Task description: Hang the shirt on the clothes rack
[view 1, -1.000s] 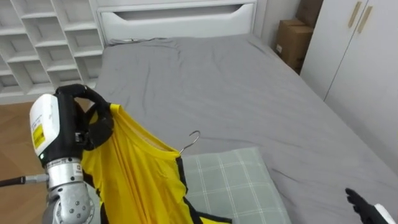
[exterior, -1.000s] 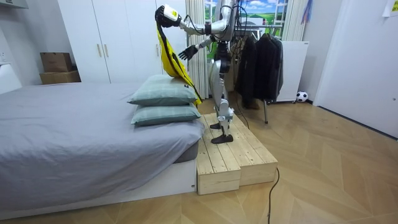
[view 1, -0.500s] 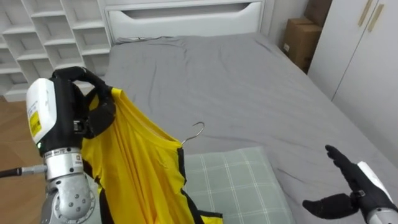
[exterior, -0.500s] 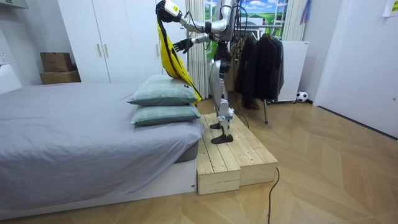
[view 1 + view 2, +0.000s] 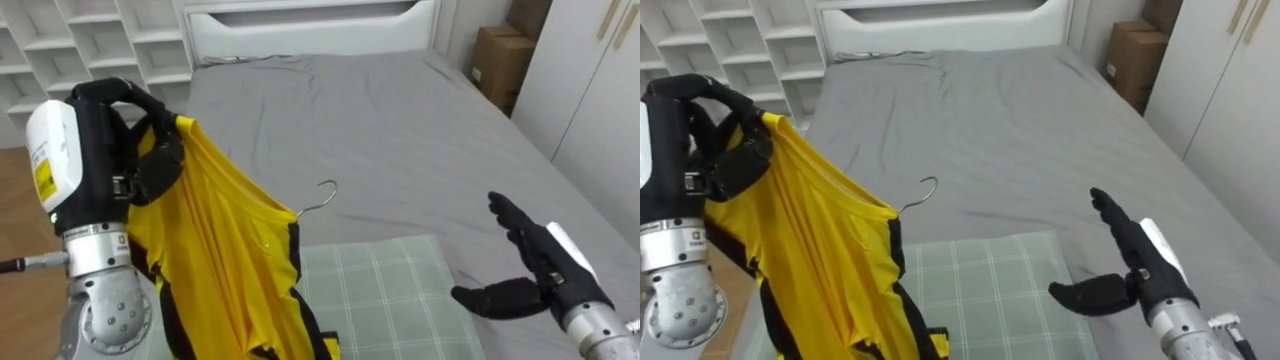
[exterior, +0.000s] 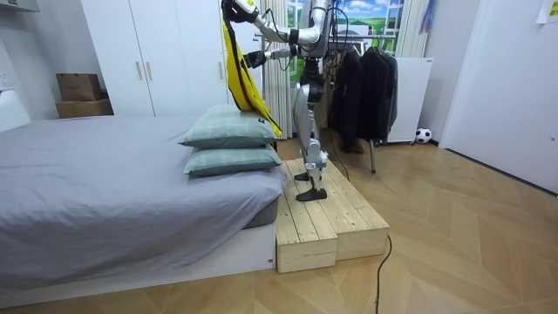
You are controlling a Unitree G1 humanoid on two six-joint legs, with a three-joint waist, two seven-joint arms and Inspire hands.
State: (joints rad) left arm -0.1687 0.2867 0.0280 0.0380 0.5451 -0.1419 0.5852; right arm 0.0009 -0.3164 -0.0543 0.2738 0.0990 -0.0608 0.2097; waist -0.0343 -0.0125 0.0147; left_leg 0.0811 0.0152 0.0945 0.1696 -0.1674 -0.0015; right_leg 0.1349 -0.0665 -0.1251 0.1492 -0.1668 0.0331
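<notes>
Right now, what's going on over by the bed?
The robot stands on a wooden platform beside the bed. Its left hand grips a yellow shirt on a hanger, held up high. Its right hand is open, held out toward the shirt above a pillow. The shirt is not yet on the rack behind the robot.

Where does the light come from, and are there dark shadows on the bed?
Room view: daylight comes through the window beyond the robot, and the wooden floor shows a soft sheen. Left eye view: the grey bed is evenly lit, faint shadows in its wrinkles; the yellow shirt has darker folds below the left hand.
</notes>
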